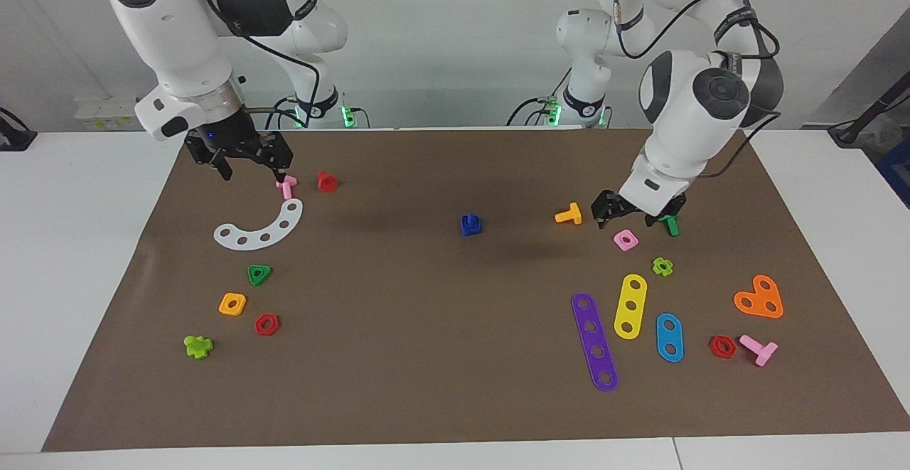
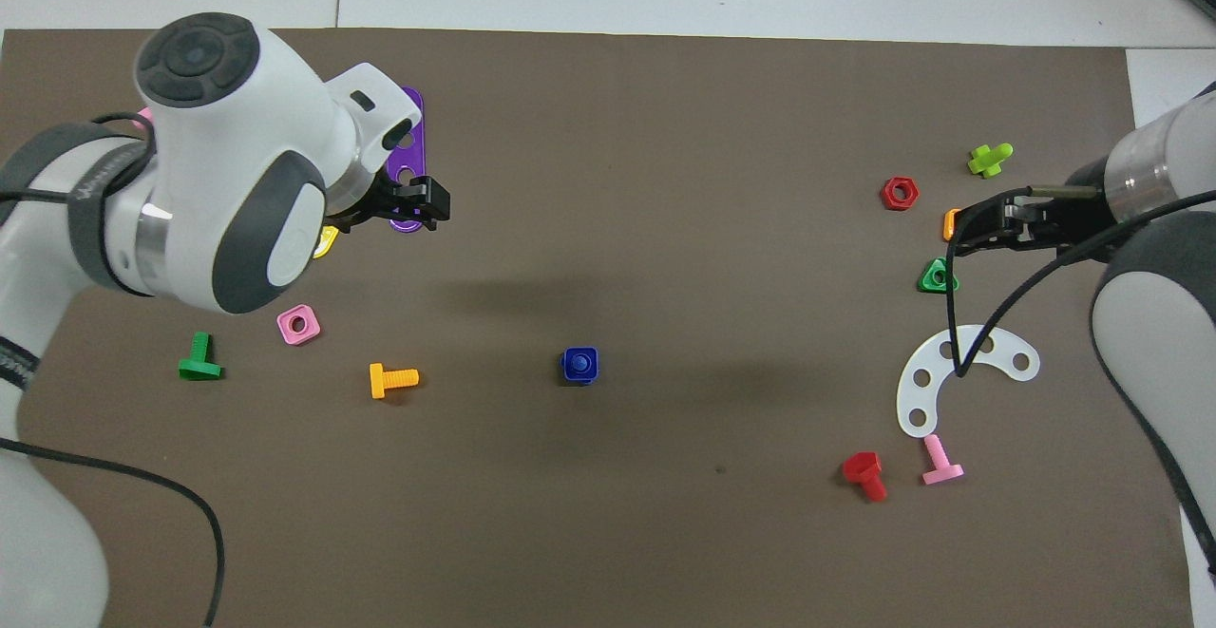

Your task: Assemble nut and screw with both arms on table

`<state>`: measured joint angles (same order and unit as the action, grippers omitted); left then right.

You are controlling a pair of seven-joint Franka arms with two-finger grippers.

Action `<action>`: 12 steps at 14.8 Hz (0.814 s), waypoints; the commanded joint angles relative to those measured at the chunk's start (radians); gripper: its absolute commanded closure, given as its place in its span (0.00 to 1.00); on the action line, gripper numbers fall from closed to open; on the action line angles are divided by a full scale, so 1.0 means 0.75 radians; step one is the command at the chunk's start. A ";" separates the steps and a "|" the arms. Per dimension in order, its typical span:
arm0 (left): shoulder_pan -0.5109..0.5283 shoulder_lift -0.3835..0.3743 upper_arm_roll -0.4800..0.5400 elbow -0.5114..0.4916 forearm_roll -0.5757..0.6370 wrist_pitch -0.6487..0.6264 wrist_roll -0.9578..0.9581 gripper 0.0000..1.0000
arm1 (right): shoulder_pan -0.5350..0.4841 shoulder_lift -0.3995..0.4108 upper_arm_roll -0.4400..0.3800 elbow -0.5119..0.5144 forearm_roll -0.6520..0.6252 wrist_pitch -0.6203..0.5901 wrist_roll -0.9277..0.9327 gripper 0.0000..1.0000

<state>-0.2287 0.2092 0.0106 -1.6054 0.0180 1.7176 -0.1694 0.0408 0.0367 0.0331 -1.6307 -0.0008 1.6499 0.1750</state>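
a: where's the blue pair?

b: the nut [image 1: 470,227] sits mid-mat on the table [image 1: 71,193] with the screw [image 1: 470,220] standing in its hole, apart from both grippers.

a: so what's left to do well?

b: probably just clearing away; best to lift high and not brush the pink nut [image 1: 625,239] or orange bolt [image 1: 569,214].

a: arm poses?

b: left gripper [image 1: 635,215] hangs raised over the yellow and purple bars, jaws apart, empty. right gripper [image 1: 245,164] waits over the pink bolt [image 1: 286,186] by the white arc [image 1: 260,229], also spread and empty.
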 commanded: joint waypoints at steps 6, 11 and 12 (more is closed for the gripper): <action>0.070 -0.236 -0.012 -0.175 0.058 0.011 0.048 0.00 | -0.011 -0.031 0.003 -0.031 0.038 -0.001 -0.039 0.00; 0.078 -0.232 -0.008 -0.060 -0.059 0.017 0.050 0.00 | -0.011 -0.031 0.003 -0.031 0.038 -0.001 -0.039 0.00; 0.078 -0.230 -0.010 -0.054 -0.055 0.017 0.050 0.00 | -0.011 -0.031 0.003 -0.031 0.038 -0.001 -0.039 0.00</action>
<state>-0.1831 0.0387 0.0105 -1.6592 -0.0009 1.7175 -0.1438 0.0408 0.0367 0.0331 -1.6307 -0.0008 1.6499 0.1750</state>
